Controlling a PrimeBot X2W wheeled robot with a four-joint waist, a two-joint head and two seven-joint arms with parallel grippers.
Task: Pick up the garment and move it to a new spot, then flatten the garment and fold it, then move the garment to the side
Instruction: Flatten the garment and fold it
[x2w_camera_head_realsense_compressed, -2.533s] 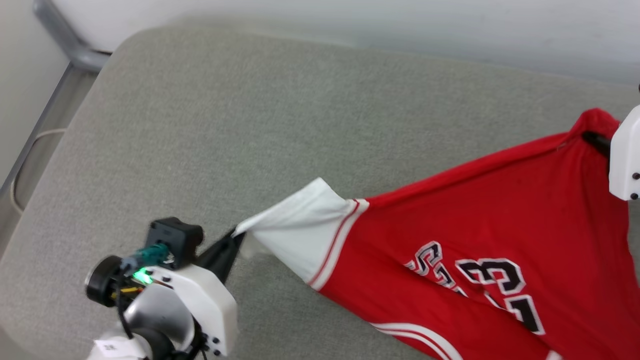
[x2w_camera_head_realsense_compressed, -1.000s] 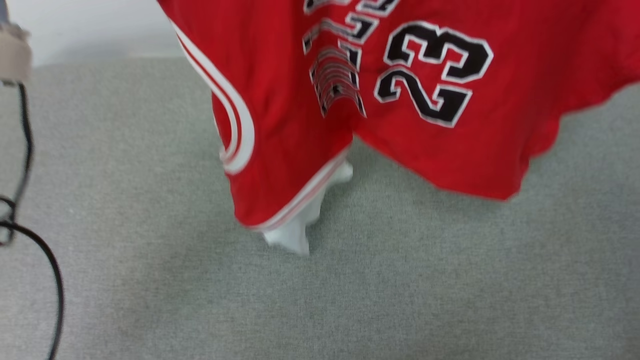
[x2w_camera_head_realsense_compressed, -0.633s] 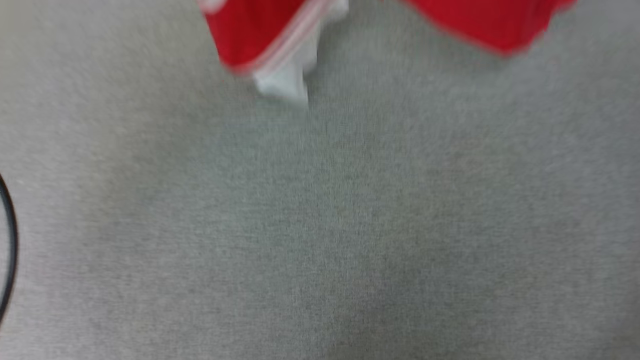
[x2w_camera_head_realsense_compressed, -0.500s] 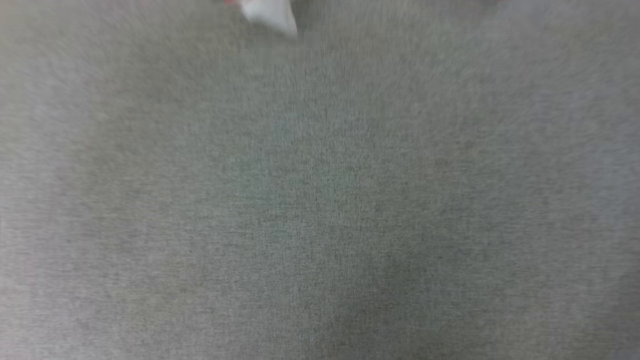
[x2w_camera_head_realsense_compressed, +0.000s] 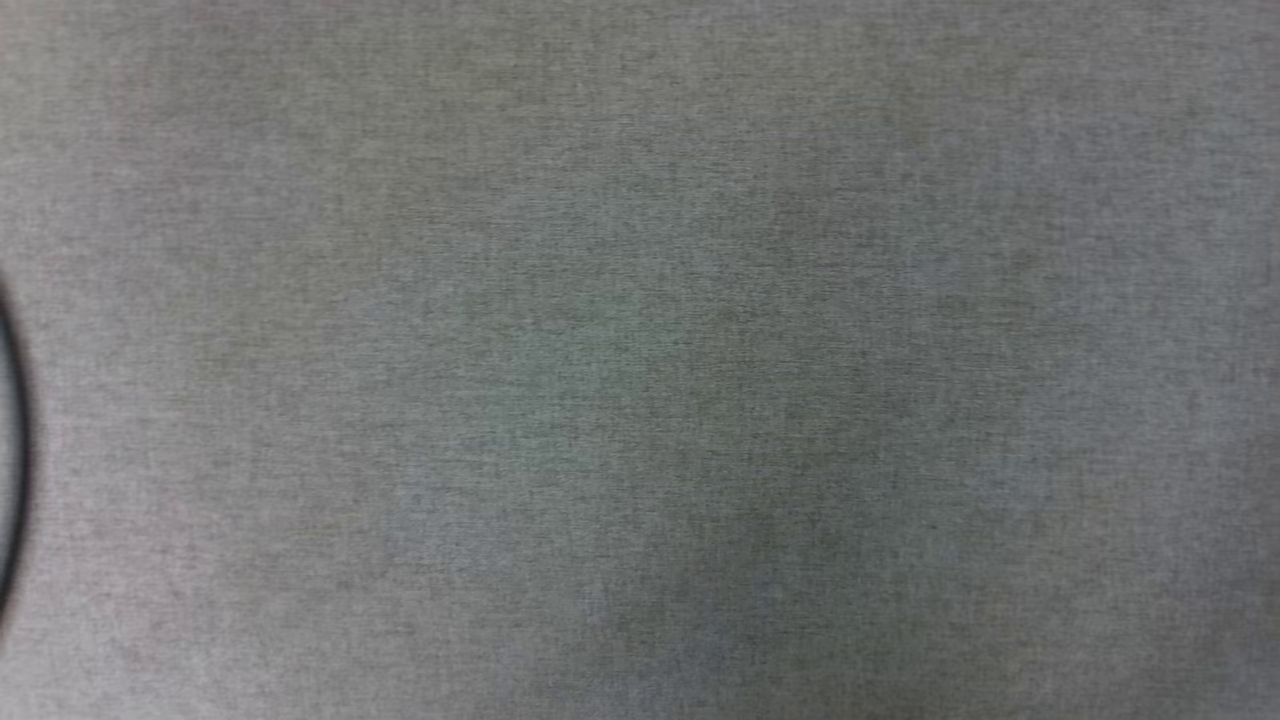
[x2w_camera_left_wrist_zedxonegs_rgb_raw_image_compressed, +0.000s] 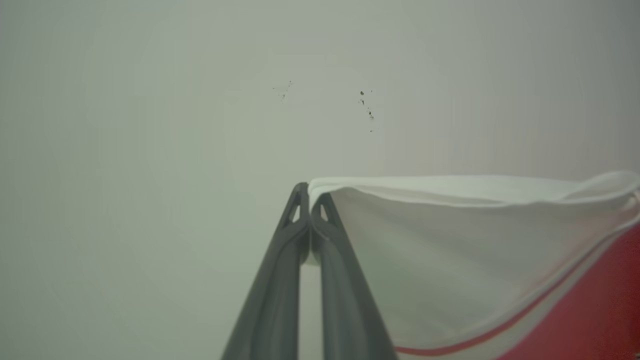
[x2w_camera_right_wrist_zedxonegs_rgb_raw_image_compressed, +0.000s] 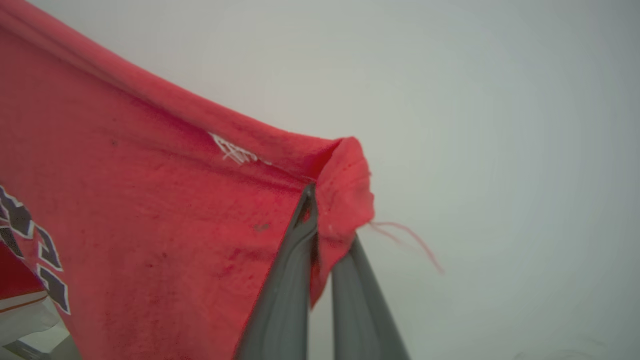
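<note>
The garment (x2w_camera_right_wrist_zedxonegs_rgb_raw_image_compressed: 150, 210) is a red shirt with black white-outlined lettering and white sleeves, hanging in the air between both arms. In the left wrist view my left gripper (x2w_camera_left_wrist_zedxonegs_rgb_raw_image_compressed: 310, 197) is shut on the edge of a white sleeve (x2w_camera_left_wrist_zedxonegs_rgb_raw_image_compressed: 450, 250), whose red-striped trim runs off to the lower right. In the right wrist view my right gripper (x2w_camera_right_wrist_zedxonegs_rgb_raw_image_compressed: 315, 200) is shut on a bunched red corner (x2w_camera_right_wrist_zedxonegs_rgb_raw_image_compressed: 345, 185) of the garment, a loose thread trailing from it. The cloth stretches away to the left of those fingers.
The head view looks straight down on a grey fabric surface (x2w_camera_head_realsense_compressed: 640, 360). A black cable (x2w_camera_head_realsense_compressed: 14, 450) curves along its left edge. Behind both grippers is a plain pale wall (x2w_camera_left_wrist_zedxonegs_rgb_raw_image_compressed: 200, 100) with a few small dark specks.
The head camera has tilted, so the garment slid up and out of the head view. Before that, both grippers lifted the garment off the grey surface.
</note>
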